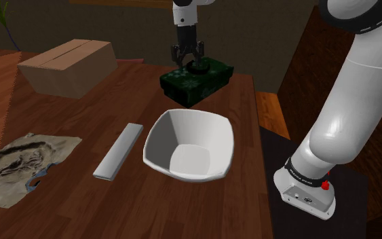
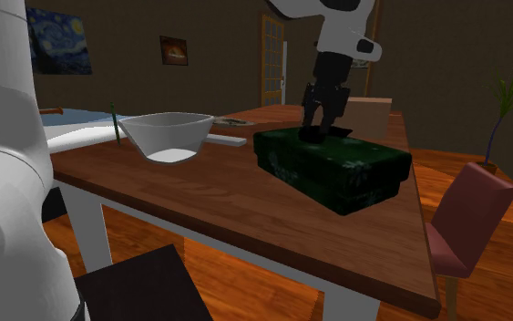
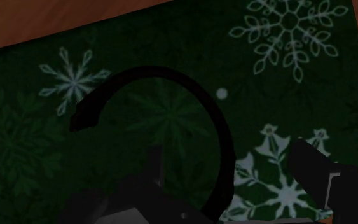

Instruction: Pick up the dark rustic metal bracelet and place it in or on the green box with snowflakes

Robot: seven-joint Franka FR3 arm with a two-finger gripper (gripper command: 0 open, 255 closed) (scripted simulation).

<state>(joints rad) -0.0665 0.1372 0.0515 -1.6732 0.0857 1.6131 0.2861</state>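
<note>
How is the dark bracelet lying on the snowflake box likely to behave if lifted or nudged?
Probably stiff: the bracelet shows a clean open arc on the green box. Likely light, being a thin band. Lying flat, it should slide on the lid rather than roll.

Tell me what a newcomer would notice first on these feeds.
The eye goes first to the black gripper, which hangs open just above the green box with snowflakes toward the back of the table in the shoulder view. The dark bracelet seems to rest on the box's lid. Next comes the big white bowl in the middle of the table, nearer the stand.
</note>
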